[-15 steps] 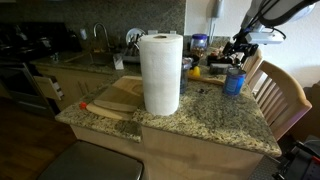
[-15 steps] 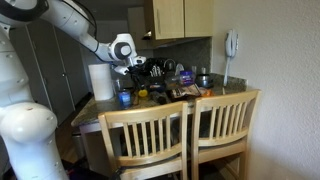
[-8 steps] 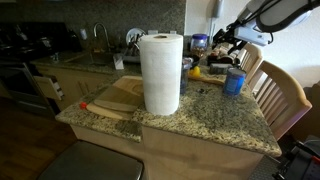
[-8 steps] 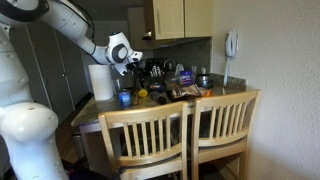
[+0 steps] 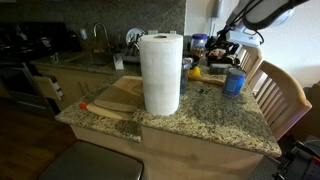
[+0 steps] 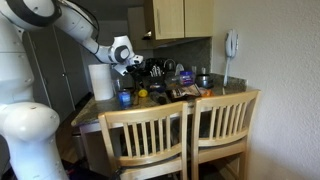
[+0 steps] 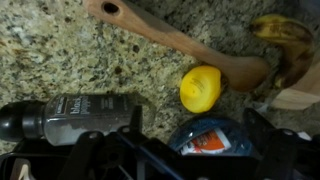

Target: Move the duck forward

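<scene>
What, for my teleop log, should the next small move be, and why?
Probably lower the gripper toward the duck. In an exterior view the gripper hangs above the counter. The wrist view shows the duck lying ungrasped there, close by the wooden spoon.

Spoon point(image 7: 170, 38) and bottle point(image 7: 75, 118) flank the duck point(image 7: 200, 88) (bare granite point(image 7: 130, 75) between).

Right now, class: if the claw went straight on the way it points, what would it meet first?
Probably the blue cup, right before the claw; the duck lies just beyond. Depth unclear.
</scene>
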